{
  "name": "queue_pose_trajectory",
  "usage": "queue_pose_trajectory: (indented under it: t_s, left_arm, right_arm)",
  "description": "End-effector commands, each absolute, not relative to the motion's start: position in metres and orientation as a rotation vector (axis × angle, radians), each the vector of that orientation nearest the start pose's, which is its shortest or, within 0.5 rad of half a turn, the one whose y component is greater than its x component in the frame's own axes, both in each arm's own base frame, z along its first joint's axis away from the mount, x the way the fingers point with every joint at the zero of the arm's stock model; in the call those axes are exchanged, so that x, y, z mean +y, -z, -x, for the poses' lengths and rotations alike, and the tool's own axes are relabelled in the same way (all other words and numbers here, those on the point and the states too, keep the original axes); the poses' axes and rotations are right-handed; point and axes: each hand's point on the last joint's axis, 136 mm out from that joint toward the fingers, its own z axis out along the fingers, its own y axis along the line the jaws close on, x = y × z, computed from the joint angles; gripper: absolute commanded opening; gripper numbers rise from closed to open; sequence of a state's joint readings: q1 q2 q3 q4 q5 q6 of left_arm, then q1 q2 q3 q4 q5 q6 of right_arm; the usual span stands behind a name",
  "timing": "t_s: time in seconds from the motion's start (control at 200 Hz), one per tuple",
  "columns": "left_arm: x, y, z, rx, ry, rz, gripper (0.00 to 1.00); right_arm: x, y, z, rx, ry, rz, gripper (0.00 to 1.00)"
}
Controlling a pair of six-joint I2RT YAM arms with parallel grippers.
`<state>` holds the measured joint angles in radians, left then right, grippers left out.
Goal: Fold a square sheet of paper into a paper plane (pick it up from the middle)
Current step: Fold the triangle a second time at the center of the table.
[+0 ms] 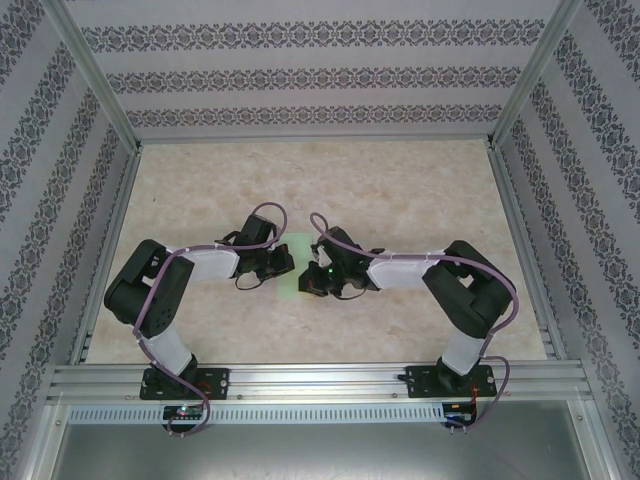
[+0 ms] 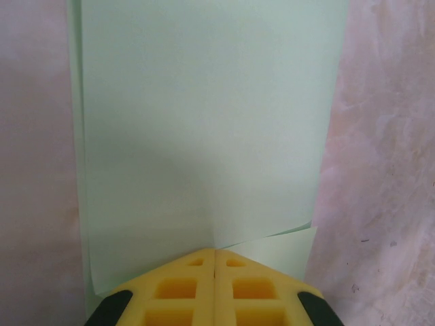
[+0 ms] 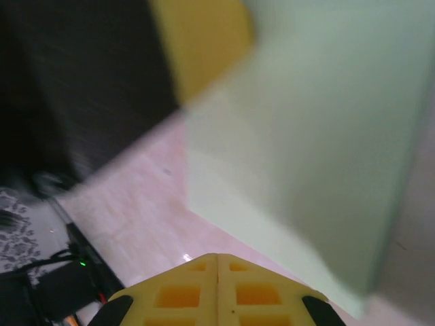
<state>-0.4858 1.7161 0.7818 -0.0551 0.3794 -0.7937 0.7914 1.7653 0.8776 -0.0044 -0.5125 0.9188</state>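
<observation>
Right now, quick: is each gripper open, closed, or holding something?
Left gripper: closed, tips at the edge of the green paper; no grip visible.
Right gripper: closed, holding nothing.

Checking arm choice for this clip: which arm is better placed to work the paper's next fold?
Left, probably. The left tool, shut, sits at the paper's edge beside a lifted corner. The right tool, also shut, hangs at the paper's edge too.

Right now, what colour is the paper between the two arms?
Pale mint green, unmarked. The paper shows best in the left wrist view.
</observation>
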Motion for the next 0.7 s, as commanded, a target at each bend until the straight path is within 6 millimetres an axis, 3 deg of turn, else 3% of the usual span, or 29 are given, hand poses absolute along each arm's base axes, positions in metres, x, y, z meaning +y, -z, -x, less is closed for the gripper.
queue_pose_trajectory:
  t_s: [0.0,0.16,0.27,0.52,0.694]
  left_arm:
    - [-0.221,0.004,-0.295,2.814,0.817,0.293,0.00]
    - [-0.222,0.003,-0.295,2.810,0.821,0.288,0.00]
    - [-0.222,0.004,-0.295,2.812,0.822,0.286,0.00]
    - [-0.219,0.009,-0.292,2.823,0.806,0.291,0.00]
    - [-0.216,0.011,-0.292,2.824,0.784,0.315,0.00]
  right_arm:
    - [0.360,-0.042,-0.246,2.816,-1.210,0.077,0.05]
    - [0.363,-0.019,-0.259,2.859,-1.146,0.043,0.05]
    - [0.349,0.000,-0.263,2.898,-1.031,-0.003,0.05]
    - [0.329,0.019,-0.233,2.992,-1.016,-0.030,0.06]
    - [0.320,0.009,-0.223,2.984,-1.025,-0.008,0.07]
